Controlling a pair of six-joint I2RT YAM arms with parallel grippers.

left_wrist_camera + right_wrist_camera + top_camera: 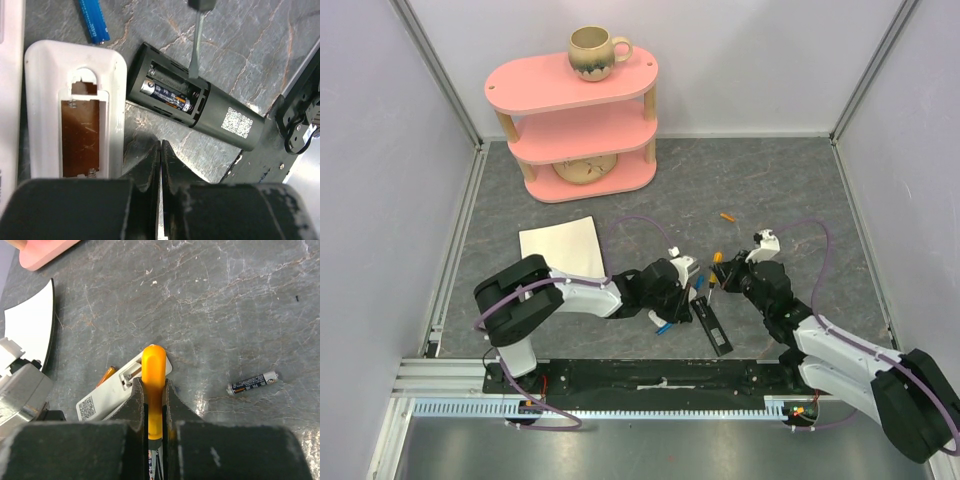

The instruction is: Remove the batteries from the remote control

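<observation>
Partly done: slim blue cylindrical battery (93,21) loose on grey tabletop (240,40) beside empty white plastic remote (115,100); dark battery (167,95) still seated in black remote (225,117). Left gripper (160,150) clenched empty; right gripper (154,390) grasping orange-handled screwdriver (153,365).

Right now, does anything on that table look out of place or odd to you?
Yes. The black remote lies with its back open, one battery still inside and a screwdriver poking in. The white remote beside it is open and empty. A blue battery lies loose on the table.
</observation>
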